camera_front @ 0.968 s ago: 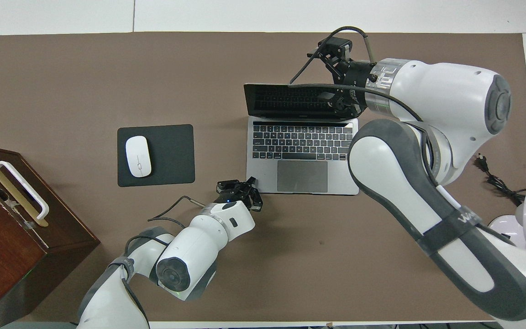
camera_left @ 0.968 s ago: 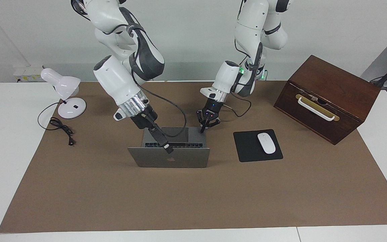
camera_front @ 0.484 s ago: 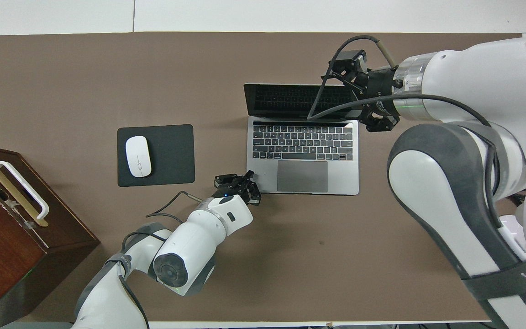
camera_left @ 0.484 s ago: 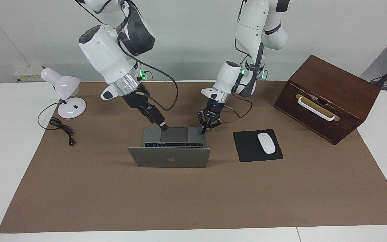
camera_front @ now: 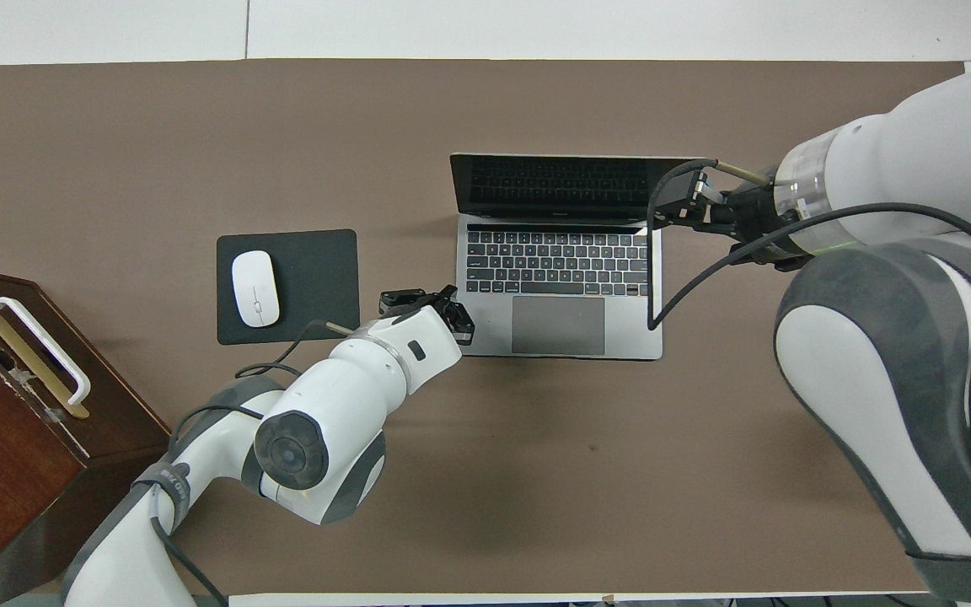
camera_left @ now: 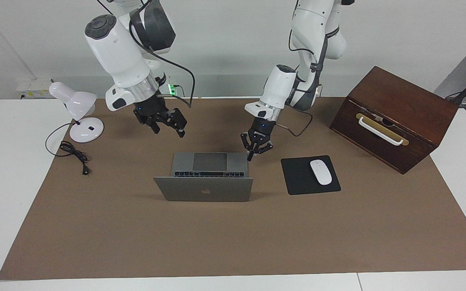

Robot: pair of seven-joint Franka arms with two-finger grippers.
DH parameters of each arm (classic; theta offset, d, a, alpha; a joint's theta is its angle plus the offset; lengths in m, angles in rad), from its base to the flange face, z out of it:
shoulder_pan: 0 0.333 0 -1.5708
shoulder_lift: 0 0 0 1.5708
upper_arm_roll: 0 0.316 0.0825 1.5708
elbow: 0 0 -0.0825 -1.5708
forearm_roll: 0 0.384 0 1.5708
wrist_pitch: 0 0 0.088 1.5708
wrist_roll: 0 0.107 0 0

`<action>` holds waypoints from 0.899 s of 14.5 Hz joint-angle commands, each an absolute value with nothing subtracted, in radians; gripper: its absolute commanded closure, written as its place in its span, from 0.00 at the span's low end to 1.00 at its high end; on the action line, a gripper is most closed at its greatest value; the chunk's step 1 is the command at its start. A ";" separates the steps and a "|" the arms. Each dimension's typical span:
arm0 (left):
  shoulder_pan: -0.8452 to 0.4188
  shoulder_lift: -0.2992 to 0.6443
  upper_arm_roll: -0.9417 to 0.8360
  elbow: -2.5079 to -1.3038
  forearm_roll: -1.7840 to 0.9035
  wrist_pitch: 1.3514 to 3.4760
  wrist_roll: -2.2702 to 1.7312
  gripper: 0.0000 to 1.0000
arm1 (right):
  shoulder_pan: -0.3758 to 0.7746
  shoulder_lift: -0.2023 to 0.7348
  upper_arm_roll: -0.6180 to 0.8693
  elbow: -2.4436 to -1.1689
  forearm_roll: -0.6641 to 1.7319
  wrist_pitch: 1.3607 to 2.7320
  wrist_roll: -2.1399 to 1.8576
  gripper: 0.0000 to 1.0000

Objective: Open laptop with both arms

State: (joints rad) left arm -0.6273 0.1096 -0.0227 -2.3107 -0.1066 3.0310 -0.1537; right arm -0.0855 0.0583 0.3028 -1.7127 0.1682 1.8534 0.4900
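At mid-mat (camera_left: 338,242), open laptop (camera_left: 203,189), lid upright, keyboard toward robots. Left gripper (camera_left: 253,154) clenched empty at base corner toward left arm's end; contact unclear. Right gripper (camera_left: 167,126) raised over mat beside laptop; open and empty. Opening judged done. Next: lift both clear without nudging lid.

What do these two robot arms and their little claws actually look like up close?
Both are glossy white, rounded, jointed arms with dark grey joint covers and a silvery ring at the wrist. Loose black cables loop along each. The left gripper and right gripper are small, black, two-fingered claws; green lights glow near the bases.
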 commanded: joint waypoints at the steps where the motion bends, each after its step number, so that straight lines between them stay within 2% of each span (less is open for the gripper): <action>1: -0.597 0.034 -0.026 -2.238 -0.121 2.785 -0.144 1.00 | -0.097 0.045 0.273 -1.718 0.073 1.775 0.298 0.00; 6: -0.520 -0.009 -0.026 -2.041 -0.109 2.325 -0.066 1.00 | -0.095 0.011 0.192 -1.721 0.031 1.686 0.049 0.00; 10: -0.463 -0.089 -0.026 -2.006 -0.109 2.142 -0.002 0.99 | -0.094 -0.018 0.166 -1.724 0.031 1.611 0.034 0.00; 11: -0.448 -0.107 -0.026 -2.006 -0.109 2.108 -0.002 0.81 | -0.094 -0.023 0.147 -1.720 0.031 1.609 0.032 0.00; 12: -0.434 -0.130 -0.026 -2.006 -0.109 2.076 -0.002 0.48 | -0.094 -0.023 0.137 -1.718 0.031 1.606 0.031 0.00; 13: -0.413 -0.149 -0.026 -2.006 -0.109 2.044 0.000 0.03 | -0.094 -0.029 0.124 -1.715 0.031 1.586 0.028 0.00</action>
State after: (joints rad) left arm -0.4529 -0.0968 -0.0186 -1.9978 -0.1062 2.1147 -0.0197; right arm -0.0862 -0.0128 0.1436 -1.7122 0.0462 1.6135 0.0548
